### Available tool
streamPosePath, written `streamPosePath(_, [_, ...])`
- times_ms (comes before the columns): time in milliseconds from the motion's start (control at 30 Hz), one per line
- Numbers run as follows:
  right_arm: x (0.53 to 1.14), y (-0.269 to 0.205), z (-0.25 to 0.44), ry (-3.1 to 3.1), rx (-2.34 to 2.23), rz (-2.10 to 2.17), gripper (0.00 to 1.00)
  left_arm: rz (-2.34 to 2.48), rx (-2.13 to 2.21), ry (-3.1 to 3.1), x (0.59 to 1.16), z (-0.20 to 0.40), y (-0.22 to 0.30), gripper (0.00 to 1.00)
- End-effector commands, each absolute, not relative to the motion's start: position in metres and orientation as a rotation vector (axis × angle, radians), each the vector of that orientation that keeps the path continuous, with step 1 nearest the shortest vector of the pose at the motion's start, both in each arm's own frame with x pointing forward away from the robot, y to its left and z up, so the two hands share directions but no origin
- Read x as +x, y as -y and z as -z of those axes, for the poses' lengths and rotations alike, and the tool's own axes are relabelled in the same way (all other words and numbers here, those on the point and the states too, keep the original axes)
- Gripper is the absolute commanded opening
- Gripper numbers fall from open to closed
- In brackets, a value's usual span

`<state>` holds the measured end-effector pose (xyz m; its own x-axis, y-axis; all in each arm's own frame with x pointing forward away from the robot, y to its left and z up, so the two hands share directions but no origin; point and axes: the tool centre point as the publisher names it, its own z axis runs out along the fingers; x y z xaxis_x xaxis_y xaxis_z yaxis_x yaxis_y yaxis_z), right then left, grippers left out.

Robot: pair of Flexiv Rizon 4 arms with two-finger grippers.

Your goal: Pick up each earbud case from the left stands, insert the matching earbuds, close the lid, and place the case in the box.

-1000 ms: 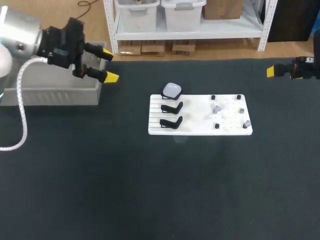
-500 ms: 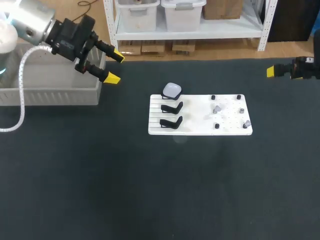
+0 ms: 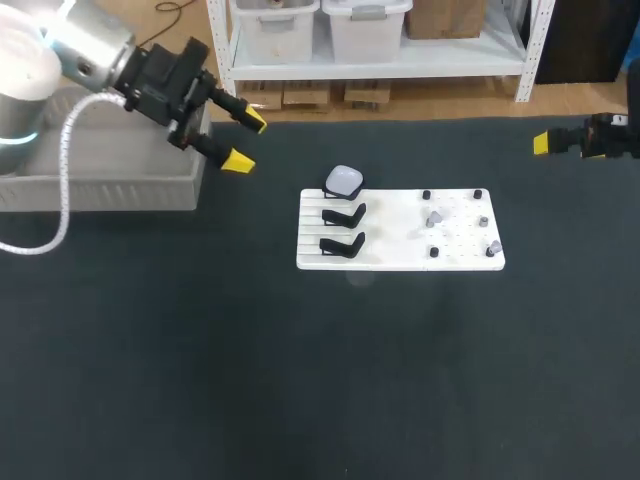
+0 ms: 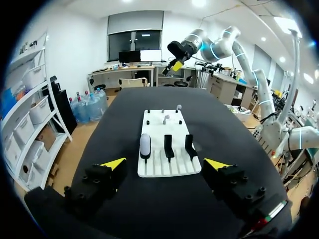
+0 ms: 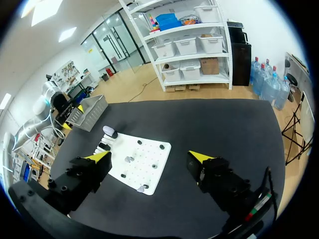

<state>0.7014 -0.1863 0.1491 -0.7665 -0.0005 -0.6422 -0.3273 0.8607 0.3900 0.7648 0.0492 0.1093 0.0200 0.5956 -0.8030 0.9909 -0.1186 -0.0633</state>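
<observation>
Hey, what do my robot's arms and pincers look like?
The left arm is a glossy silver-white cylinder with a thin cyan ring and a white ribbed cable trailing off it. The left pincer is a black blocky body with two fingers tipped in yellow wedges. The right pincer matches; its arm barely shows.

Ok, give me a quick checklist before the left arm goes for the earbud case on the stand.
1. left gripper open and empty: ok.
2. earbud case sitting on its stand, nothing covering it: ok.
3. Table between left gripper and earbud case free of obstacles: ok.
4. right gripper open, out by the table's edge, away from the board: ok.
5. earbuds on the board match this case: cannot tell.
6. Room in the box: cannot tell, the arm hides part of it.
</observation>
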Motion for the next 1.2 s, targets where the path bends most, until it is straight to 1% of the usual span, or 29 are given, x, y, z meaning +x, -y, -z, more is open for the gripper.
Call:
streamPosePath(33, [0.701,0.186,-0.149,-2.372,-0.236,-0.646,1.00,0.945,1.777,-1.636,0.774,-0.096,-0.031,1.00])
streamPosePath(600, [0.701,0.186,-0.149,-2.372,-0.236,-0.646,1.00,0.923,1.720,-1.648,0.784,-0.063,0.004,1.00])
streamPosePath(967, [0.701,0.186,-0.149,-2.372,-0.236,-0.646,1.00,0.928,1.688,-1.665,0.783,-0.041,0.013,1.00])
streamPosePath(1000, [0.701,0.186,-0.149,-2.372,-0.236,-0.646,1.00,0.929,1.685,-1.665,0.783,-0.040,0.014,0.97])
streamPosePath(1033, [0.701,0.186,-0.149,-2.372,-0.236,-0.646,1.00,0.930,1.683,-1.665,0.783,-0.039,0.015,0.85])
streamPosePath(1167, [0.701,0.186,-0.149,-2.372,-0.236,-0.646,1.00,0.932,1.677,-1.663,0.783,-0.035,0.019,0.83])
streamPosePath(1200, [0.701,0.186,-0.149,-2.372,-0.236,-0.646,1.00,0.932,1.675,-1.663,0.783,-0.034,0.020,0.84])
